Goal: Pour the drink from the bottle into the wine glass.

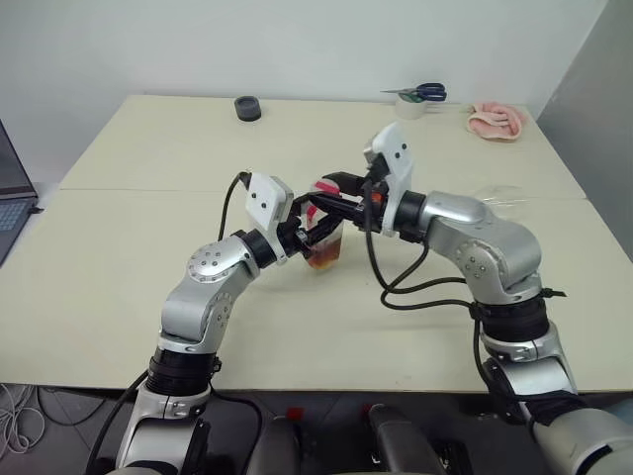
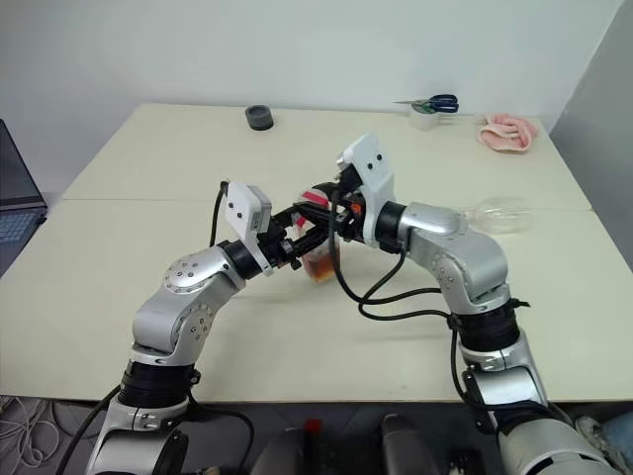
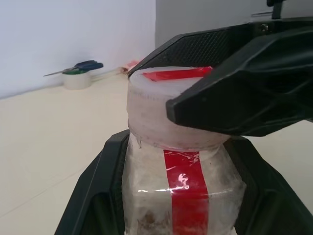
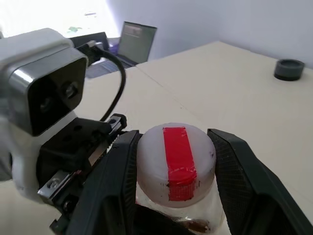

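The bottle is a small clear one with a red strip down its side, held above the middle of the table. A little reddish-brown drink sits in its bottom. My left gripper is shut on the bottle's body, one black finger on each side. My right gripper comes in from the right and is shut on the white cap, which carries a red strip; its fingers press both sides. The clear wine glass is on the table at the right, apart from both grippers.
A black round object lies at the table's far edge. A tape roll with scissors on it and a pink cloth are at the far right. A laptop stands off the table's left side.
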Action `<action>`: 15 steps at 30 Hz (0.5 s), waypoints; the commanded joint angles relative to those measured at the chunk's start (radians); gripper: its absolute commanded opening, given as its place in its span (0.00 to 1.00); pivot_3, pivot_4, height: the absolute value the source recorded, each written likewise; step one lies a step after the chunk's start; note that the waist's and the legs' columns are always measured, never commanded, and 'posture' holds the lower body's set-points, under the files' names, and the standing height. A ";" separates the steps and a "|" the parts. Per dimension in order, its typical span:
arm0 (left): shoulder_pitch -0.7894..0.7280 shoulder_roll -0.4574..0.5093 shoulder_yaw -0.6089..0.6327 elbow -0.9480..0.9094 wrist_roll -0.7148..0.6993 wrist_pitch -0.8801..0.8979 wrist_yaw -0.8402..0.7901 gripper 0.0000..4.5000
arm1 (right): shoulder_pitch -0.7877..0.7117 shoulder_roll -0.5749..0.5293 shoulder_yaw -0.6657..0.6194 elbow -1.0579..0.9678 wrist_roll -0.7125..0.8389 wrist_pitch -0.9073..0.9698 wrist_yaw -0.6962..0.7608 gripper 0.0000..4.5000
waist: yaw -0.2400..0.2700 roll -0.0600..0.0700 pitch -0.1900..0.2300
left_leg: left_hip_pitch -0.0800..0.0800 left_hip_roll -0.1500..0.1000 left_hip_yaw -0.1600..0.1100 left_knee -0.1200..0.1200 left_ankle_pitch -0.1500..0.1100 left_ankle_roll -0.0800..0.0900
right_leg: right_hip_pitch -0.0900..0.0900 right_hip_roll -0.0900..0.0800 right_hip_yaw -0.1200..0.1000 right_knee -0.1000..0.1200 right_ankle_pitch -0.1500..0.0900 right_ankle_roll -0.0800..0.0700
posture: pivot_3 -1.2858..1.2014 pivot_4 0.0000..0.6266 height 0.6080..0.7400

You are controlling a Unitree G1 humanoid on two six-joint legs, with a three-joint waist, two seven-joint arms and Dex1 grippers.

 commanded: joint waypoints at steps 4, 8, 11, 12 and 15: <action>-0.029 -0.010 -0.010 -0.017 -0.014 -0.001 -0.021 0.49 | -0.208 0.026 0.053 0.355 -0.006 -0.309 0.468 0.41 | -0.014 0.001 0.001 | 0.002 0.001 0.001 0.000 0.000 0.000 | 0.000 0.001 0.001 0.001 0.000 0.000 | 0.52 0.24 1.00; -0.035 -0.013 -0.007 -0.016 -0.014 0.002 -0.021 0.49 | -0.252 0.042 0.038 0.455 -0.044 -0.380 0.512 0.41 | -0.021 0.001 0.001 | 0.002 0.002 -0.001 -0.001 0.000 0.000 | 0.000 0.002 0.000 0.002 0.000 -0.001 | 0.52 0.24 1.00; -0.033 -0.012 -0.006 -0.016 -0.008 -0.002 -0.015 0.49 | -0.264 0.036 0.041 0.471 -0.063 -0.345 0.503 0.41 | -0.021 0.001 0.001 | 0.001 0.001 -0.001 0.000 0.000 0.000 | 0.000 0.001 0.000 0.002 0.003 -0.005 | 0.52 0.24 1.00; -0.032 -0.012 -0.005 -0.015 -0.006 -0.004 -0.012 0.49 | -0.264 0.034 0.039 0.465 -0.062 -0.333 0.501 0.41 | -0.021 0.001 0.001 | 0.000 0.000 0.000 0.000 0.000 0.000 | 0.000 0.000 0.000 0.001 0.003 -0.005 | 0.52 0.24 1.00; -0.032 -0.009 -0.003 -0.011 -0.006 -0.004 -0.015 0.49 | -0.259 0.028 0.016 0.431 -0.047 -0.290 0.475 0.58 | -0.020 0.001 0.001 | 0.000 -0.001 0.000 0.000 0.000 0.000 | 0.000 -0.001 0.000 0.001 0.003 -0.005 | 0.52 0.24 1.00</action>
